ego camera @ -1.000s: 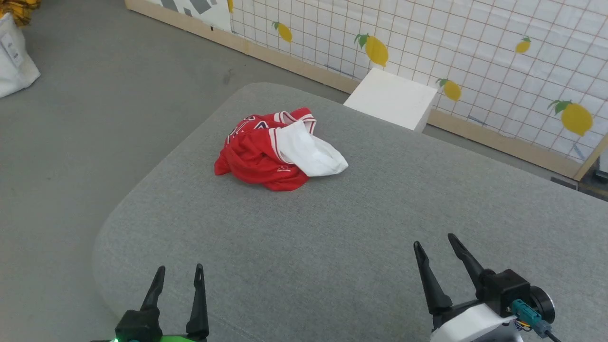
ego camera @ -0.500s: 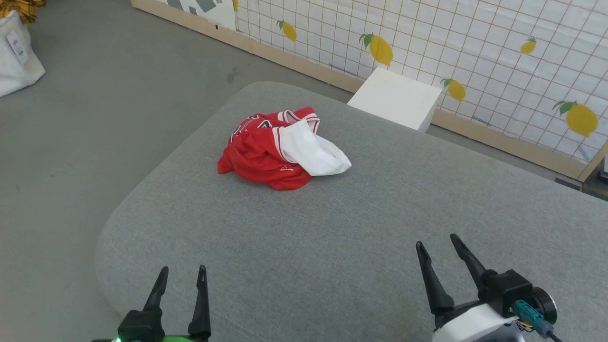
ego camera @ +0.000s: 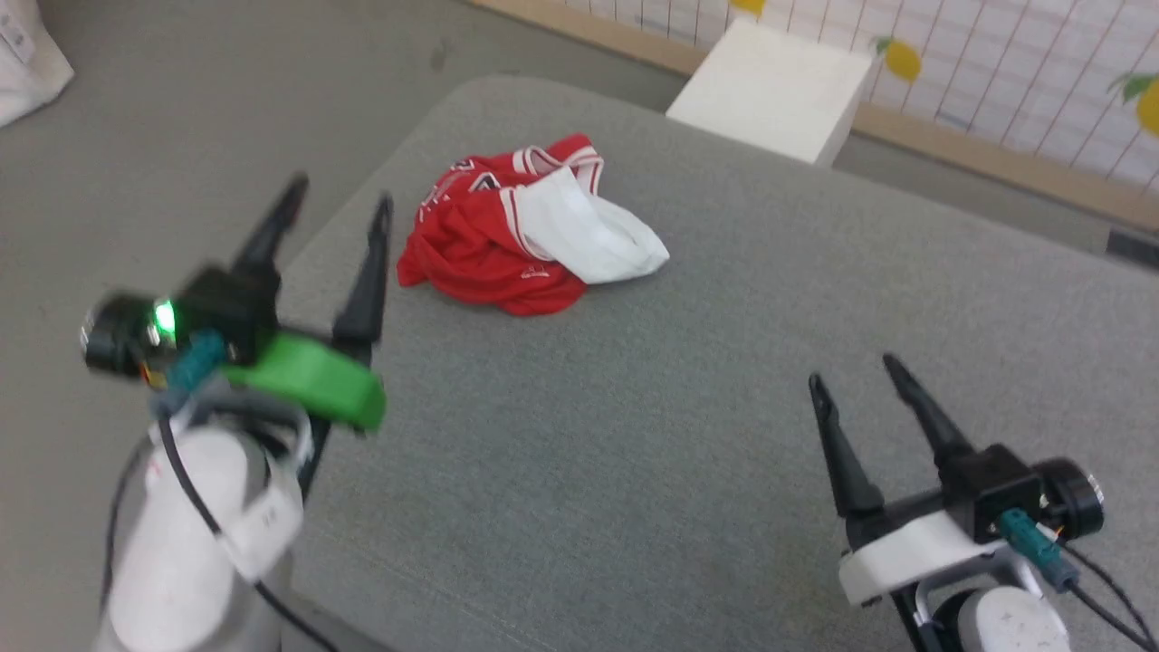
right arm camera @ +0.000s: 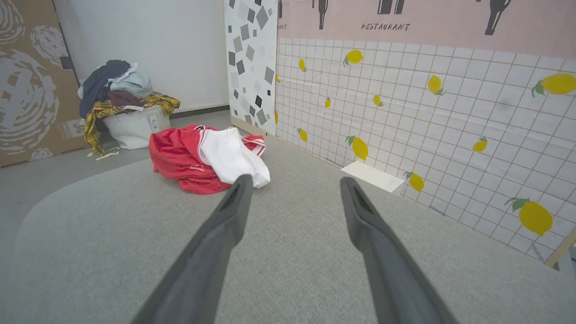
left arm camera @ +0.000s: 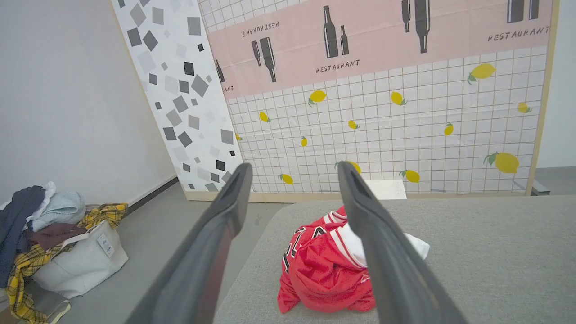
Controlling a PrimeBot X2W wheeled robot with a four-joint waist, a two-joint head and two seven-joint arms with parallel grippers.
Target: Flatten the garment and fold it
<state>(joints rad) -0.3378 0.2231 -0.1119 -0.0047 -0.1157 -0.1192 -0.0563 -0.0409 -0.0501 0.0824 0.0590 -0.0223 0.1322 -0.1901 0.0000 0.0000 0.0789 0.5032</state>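
A crumpled red jersey with a white sleeve (ego camera: 493, 258) lies upper centre on the grey fabric table (ego camera: 634, 435) — left gripper (ego camera: 340, 195) mid-left, right gripper (ego camera: 855, 371) lower right, both released.

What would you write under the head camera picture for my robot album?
Open left gripper and open right gripper hover near the crumpled red-and-white garment on a gray padded table.

Grey floor (ego camera: 181, 118), lemon-grid wall (right arm camera: 405, 90), grey fabric tbl (ego camera: 634, 435)

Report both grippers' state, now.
Left gripper: open, empty, not touching the crumpled red jersey with white sleeves.
Right gripper: open, empty, over the grey fabric-covered surface.
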